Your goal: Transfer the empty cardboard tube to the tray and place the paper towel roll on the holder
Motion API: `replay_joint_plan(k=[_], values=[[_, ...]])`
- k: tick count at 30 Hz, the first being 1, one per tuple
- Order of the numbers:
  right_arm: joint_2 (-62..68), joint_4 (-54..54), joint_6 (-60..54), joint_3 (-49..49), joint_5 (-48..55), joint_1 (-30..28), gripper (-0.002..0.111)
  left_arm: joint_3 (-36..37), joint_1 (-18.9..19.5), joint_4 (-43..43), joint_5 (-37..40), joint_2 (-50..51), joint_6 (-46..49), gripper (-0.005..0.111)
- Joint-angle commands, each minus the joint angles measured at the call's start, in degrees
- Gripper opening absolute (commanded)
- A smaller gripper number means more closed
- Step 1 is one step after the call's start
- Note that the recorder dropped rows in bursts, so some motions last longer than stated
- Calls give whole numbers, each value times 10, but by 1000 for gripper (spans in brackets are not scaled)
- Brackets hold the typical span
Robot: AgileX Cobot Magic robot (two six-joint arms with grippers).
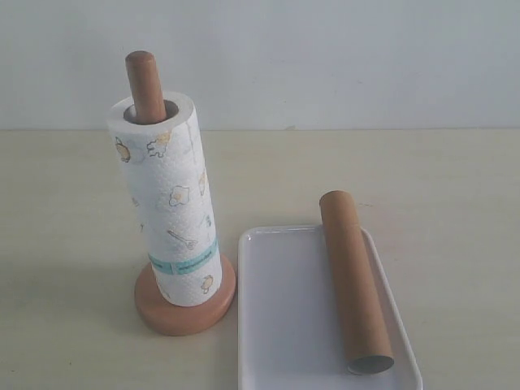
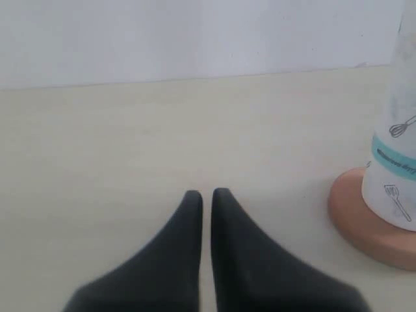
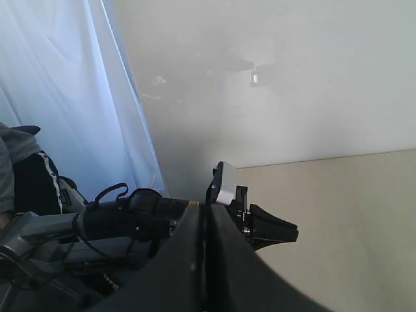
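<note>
The paper towel roll [image 1: 171, 203] stands upright on the holder [image 1: 185, 307], threaded over its dowel [image 1: 145, 85], whose rounded top sticks out above the roll. The empty cardboard tube [image 1: 354, 280] lies lengthwise in the tray [image 1: 276, 325], along its right side. Neither gripper shows in the exterior view. In the left wrist view, my left gripper [image 2: 206, 195] is shut and empty over bare table, apart from the holder's base [image 2: 364, 221] and the roll [image 2: 396, 156]. My right gripper [image 3: 207, 211] is shut and empty, off the table's side.
The table [image 1: 422, 179] is pale beige with a white wall behind. In the right wrist view the other arm [image 3: 130, 214] with its black gripper lies beyond my fingers, and a light blue curtain [image 3: 65, 97] hangs at the side.
</note>
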Motion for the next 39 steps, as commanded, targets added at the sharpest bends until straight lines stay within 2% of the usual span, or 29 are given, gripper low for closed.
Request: replay_joint_plan(k=[1, 15, 18, 22, 25, 31, 35, 39], values=[[-4, 3, 6, -1, -4, -2, 1, 2, 2, -2, -1, -2, 1, 4], [-4, 3, 18, -1, -4, -2, 1, 2, 2, -2, -2, -2, 1, 4], [-4, 3, -72, 8, -4, -2, 1, 2, 2, -2, -2, -2, 1, 4], [-4, 3, -158, 87, -1, -2, 1, 2, 2, -2, -1, -2, 1, 4], [-4, 3, -170, 173, 67, -2, 1, 2, 2, -2, -1, -2, 1, 4], [-4, 3, -177, 331, 269, -2, 1, 2, 2, -2, -1, -2, 1, 4], [-5, 3, -175, 387, 388, -2, 1, 2, 2, -2, -2, -2, 1, 4], [-24, 11, -175, 414, 440, -2, 1, 2, 2, -2, -2, -2, 1, 4]])
